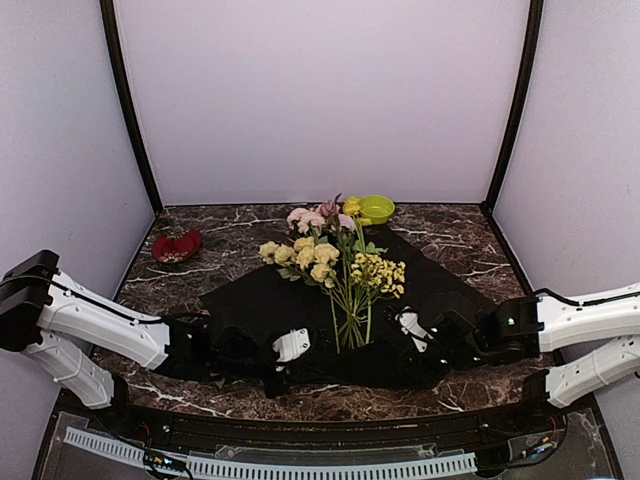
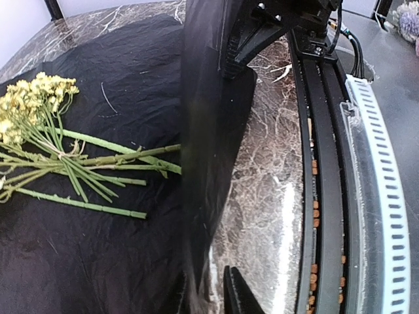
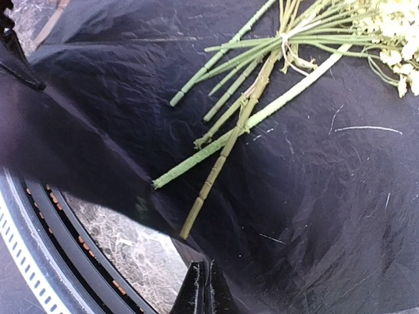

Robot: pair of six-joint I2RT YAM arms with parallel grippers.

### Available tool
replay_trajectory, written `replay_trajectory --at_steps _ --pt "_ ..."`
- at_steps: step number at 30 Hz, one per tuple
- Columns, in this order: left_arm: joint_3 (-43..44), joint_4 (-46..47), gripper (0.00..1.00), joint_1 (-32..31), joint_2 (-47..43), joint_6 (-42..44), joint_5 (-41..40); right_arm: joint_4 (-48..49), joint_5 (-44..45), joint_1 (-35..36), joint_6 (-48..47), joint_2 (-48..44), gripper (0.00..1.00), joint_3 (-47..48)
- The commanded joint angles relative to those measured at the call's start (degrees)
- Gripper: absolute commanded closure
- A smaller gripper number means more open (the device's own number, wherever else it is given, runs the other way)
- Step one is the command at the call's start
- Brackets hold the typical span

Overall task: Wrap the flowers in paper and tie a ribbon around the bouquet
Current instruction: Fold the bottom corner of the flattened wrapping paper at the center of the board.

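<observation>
The flowers (image 1: pixel 330 255) lie on the black paper (image 1: pixel 250 300), heads toward the back and green stems (image 3: pixel 249 98) toward me. My right gripper (image 3: pixel 206 265) is shut on the paper's near edge, right of the stem ends (image 1: pixel 410 328), and holds it raised. My left gripper (image 1: pixel 290 347) is at the near edge left of the stems. A lifted fold of paper (image 2: pixel 203 163) stands between its jaws (image 2: pixel 204 275). One finger (image 2: pixel 234 291) shows with a strip of marble between it and the fold; the other is hidden. A tan strip, seemingly the ribbon (image 3: pixel 54 18), peeks past the paper.
A red dish (image 1: pixel 177 245) sits at the back left and a green bowl (image 1: pixel 377 208) at the back behind the blooms. A black and white rail (image 1: pixel 270 465) runs along the table's near edge, close under both grippers. Pale walls close in three sides.
</observation>
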Motion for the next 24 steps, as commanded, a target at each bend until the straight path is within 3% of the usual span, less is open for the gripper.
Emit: replay_trajectory --at_steps 1,5,14,18,24 --pt "1.78 -0.07 0.92 0.96 1.11 -3.20 -0.88 1.40 -2.16 -2.13 -1.62 1.60 1.00 2.32" --pt "1.39 -0.75 1.00 2.32 2.52 -6.03 -3.75 2.03 -2.54 -4.02 -1.82 3.22 1.00 2.28" --pt "2.92 -3.67 1.00 2.89 8.89 -13.07 -6.03 2.40 -2.37 -6.64 -2.60 5.97 1.00 3.98" --pt "3.39 -4.59 1.00 3.11 10.66 -14.41 -7.12 0.31 -0.86 -7.01 -1.28 6.43 0.86 5.63" --pt "4.28 -4.55 1.00 3.15 12.64 -14.48 -6.47 -4.83 -0.17 -7.08 1.57 6.06 0.76 10.12"
